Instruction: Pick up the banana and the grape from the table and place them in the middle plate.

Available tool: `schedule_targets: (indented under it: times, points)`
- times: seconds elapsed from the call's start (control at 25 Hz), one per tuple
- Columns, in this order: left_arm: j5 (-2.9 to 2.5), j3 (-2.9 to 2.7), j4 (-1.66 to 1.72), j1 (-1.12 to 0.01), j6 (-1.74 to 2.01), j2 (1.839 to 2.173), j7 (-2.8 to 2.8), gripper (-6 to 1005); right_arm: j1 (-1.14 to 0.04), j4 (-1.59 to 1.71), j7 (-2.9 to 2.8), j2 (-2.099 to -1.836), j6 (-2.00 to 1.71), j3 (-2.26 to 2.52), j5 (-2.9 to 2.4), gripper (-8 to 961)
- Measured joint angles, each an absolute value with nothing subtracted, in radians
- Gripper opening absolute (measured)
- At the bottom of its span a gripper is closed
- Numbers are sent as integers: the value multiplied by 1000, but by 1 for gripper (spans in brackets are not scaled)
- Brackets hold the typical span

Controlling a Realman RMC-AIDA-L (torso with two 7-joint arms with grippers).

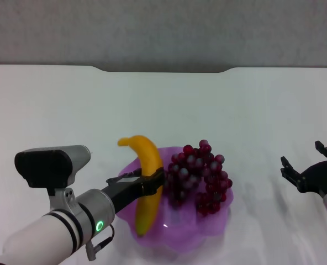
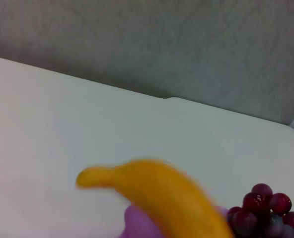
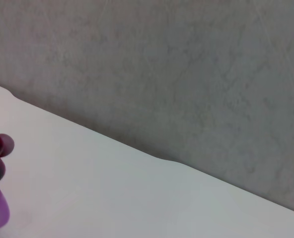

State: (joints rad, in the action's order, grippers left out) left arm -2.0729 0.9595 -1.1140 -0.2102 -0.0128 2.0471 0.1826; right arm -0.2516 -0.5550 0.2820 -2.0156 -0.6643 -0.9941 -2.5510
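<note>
In the middle plate the grape already lies; the left gripper, jaws clamping the banana, must release; the right gripper hangs open

No legible text or labels anywhere

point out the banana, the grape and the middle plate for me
banana (image 1: 148,165): head view, on its upper curved body.
grape (image 1: 199,176): head view, middle of the bunch.
middle plate (image 1: 177,234): head view, bare purple part near its front rim.
</note>
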Motion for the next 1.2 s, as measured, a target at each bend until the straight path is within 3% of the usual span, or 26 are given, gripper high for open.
schedule_targets:
  times: [0.16,0.32,0.68,0.84,1.2]
  points:
    - [-2070,952,-1121,-207,2,2047,183,517,-252,-555,282,-2016,-664,-994,-2551,880]
    - [-2090,941,-1151,-183,31,2043,204,714,-251,-555,282,-2016,-664,-994,-2551,880]
    - [-2216,990,-1289,-29,193,2040,473,714,-250,-564,282,-2015,-667,-992,-2549,880]
    - [-2278,1048,-1203,5,403,2040,512,714,-290,-572,275,-2011,-668,-988,-2545,880]
    - [-2349,1025,-590,-127,926,2044,152,714,-285,-530,237,-2016,-736,-992,-2538,880]
